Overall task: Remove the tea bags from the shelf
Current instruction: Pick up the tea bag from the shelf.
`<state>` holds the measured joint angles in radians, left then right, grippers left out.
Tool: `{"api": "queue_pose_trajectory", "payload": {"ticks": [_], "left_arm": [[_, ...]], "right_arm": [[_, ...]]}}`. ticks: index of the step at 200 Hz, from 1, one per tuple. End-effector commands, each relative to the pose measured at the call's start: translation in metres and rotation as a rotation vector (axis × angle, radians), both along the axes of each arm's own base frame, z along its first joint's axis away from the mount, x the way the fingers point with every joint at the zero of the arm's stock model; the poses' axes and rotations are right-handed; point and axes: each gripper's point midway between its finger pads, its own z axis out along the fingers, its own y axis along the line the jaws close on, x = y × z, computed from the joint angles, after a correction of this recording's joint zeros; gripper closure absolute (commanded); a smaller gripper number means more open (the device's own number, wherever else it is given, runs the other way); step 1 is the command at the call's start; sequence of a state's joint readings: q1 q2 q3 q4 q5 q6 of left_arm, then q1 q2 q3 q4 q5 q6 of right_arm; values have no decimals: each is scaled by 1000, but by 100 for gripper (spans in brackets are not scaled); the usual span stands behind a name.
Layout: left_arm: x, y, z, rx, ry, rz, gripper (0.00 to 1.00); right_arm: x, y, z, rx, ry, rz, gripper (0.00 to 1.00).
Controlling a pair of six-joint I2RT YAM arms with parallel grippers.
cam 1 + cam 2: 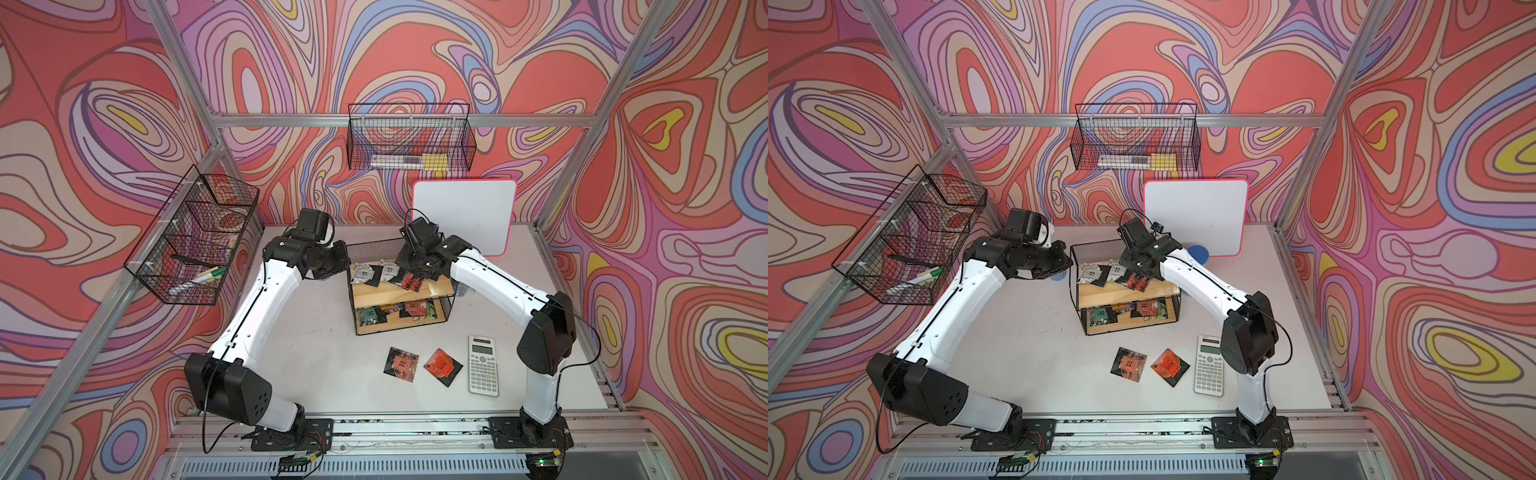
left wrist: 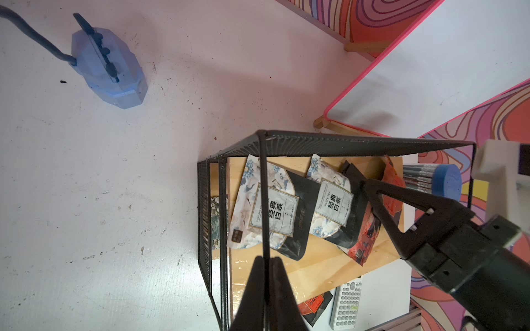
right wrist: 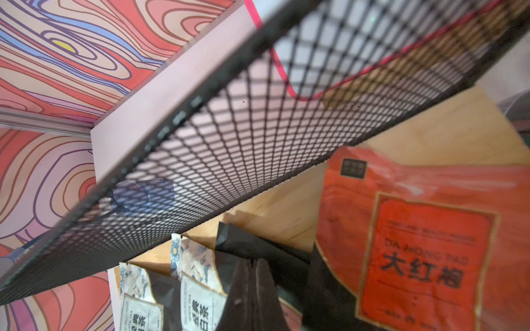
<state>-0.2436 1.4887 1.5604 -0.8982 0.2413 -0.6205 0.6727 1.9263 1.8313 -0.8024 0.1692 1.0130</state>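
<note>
The shelf (image 1: 432, 289) is a black wire rack with two wooden boards, in the middle of the table in both top views. Several tea bags lie on its upper board: two white ones (image 2: 272, 209) (image 2: 332, 206) and two red-and-black ones (image 3: 430, 243). More tea bags (image 1: 415, 309) lie on the lower board. Two red-labelled tea bags (image 1: 401, 362) (image 1: 442, 365) lie on the table in front. My left gripper (image 2: 268, 259) is shut on an upright wire of the shelf frame at its left end. My right gripper (image 3: 252, 262) is over the upper board, shut on a red-and-black tea bag's edge (image 3: 238, 240).
A white calculator (image 1: 483, 365) lies right of the loose tea bags. A pink-edged whiteboard (image 1: 463, 216) leans on the back wall. Wire baskets hang on the back wall (image 1: 411, 141) and the left wall (image 1: 195, 241). A blue object (image 2: 109, 68) sits left of the shelf, and a blue cup (image 2: 447, 180) to its right.
</note>
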Motion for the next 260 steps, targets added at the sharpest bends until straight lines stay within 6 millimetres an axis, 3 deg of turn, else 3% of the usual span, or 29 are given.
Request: {"api": "queue_pose_trajectory", "payload": {"ticks": [1, 67, 146, 152, 181, 206, 235, 260], "left_arm": [[4, 1, -9, 33, 11, -21, 95], [5, 1, -10, 37, 12, -21, 95], [6, 0, -12, 37, 17, -24, 96], [6, 1, -12, 37, 16, -23, 96], [6, 1, -12, 40, 17, -24, 96], [5, 1, -12, 42, 18, -26, 96], [5, 1, -13, 42, 21, -27, 96], [4, 1, -12, 44, 18, -28, 96]], "right_arm": [[0, -10, 33, 20, -70, -19, 100], [-3, -8, 57, 52, -110, -1, 100], [-14, 0, 110, 116, -204, 78, 100], [-20, -3, 127, 137, -233, 85, 100], [-38, -3, 154, 183, -285, 158, 100], [-70, -8, 168, 220, -311, 257, 100], [-118, -29, 158, 244, -305, 347, 100], [-165, -49, 124, 300, -234, 392, 100]]}}
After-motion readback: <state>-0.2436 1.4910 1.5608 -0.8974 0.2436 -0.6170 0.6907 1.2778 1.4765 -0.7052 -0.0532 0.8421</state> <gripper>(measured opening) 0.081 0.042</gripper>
